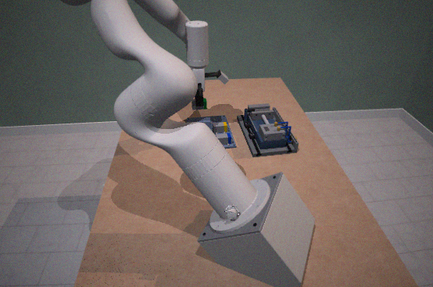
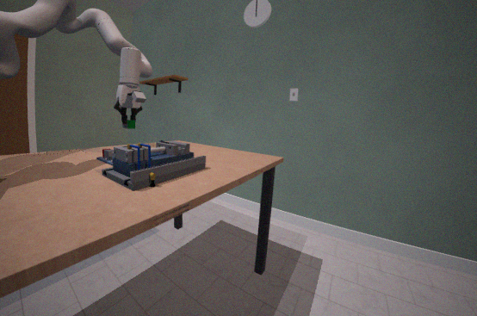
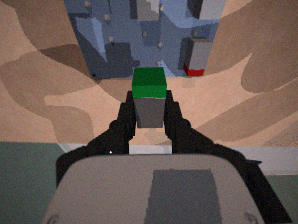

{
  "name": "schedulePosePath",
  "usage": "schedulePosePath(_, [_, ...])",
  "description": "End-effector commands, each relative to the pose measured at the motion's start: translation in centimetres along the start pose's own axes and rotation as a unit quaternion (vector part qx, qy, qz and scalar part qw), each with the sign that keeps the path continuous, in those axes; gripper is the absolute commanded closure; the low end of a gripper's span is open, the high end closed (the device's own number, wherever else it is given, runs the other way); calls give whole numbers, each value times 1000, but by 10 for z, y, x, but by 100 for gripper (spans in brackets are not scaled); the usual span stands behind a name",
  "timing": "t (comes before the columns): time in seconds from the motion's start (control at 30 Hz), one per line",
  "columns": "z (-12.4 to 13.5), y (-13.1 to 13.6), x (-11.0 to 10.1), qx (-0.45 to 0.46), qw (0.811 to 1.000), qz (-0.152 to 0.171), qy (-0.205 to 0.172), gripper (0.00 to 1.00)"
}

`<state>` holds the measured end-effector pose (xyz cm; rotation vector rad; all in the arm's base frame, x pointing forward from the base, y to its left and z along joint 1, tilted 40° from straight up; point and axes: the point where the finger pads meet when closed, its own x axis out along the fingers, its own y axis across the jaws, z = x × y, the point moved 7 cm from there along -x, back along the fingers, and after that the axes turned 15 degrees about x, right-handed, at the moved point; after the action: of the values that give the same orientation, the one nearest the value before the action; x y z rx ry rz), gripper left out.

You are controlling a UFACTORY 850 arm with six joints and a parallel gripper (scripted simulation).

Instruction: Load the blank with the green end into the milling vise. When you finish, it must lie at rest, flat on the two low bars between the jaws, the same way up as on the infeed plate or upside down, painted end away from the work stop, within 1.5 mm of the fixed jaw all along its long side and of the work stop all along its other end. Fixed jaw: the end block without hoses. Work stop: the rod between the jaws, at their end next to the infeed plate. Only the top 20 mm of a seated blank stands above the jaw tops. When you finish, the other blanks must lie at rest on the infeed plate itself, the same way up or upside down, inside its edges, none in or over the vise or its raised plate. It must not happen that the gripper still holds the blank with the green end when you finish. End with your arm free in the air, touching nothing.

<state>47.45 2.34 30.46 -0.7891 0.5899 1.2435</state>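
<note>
My gripper [image 1: 199,104] [image 2: 128,120] [image 3: 149,100] points down and is shut on the grey blank with the green end [image 1: 205,103] [image 2: 132,124] [image 3: 149,82]. It holds it in the air beyond the far edge of the infeed plate [image 1: 207,120] [image 3: 125,30]. In the wrist view the green end points up the picture, towards the plate. The vise [image 1: 270,141] [image 2: 122,168] stands beside the plate. Its fixed jaw [image 1: 259,108] [image 2: 180,148] is at the far end; the hosed jaw [image 1: 272,131] [image 2: 123,154] is nearer the arm's base. The low bars are too small to tell.
On the plate lie a yellow-ended blank [image 1: 220,127], a blue-ended blank [image 1: 222,139] and a red-ended blank [image 3: 200,50]. Small pegs stand on the plate. Blue hoses [image 1: 288,127] [image 2: 149,157] rise from the near jaw. A raised grey rail [image 2: 172,171] runs along the vise's outer side.
</note>
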Motion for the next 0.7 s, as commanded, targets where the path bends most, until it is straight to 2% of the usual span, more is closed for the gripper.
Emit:
schedulePosePath(0.0, [0, -1, 0, 0, 1000, -1, 0, 100])
schedulePosePath(0.67, [0, -1, 1, 0, 1000, -1, 0, 100])
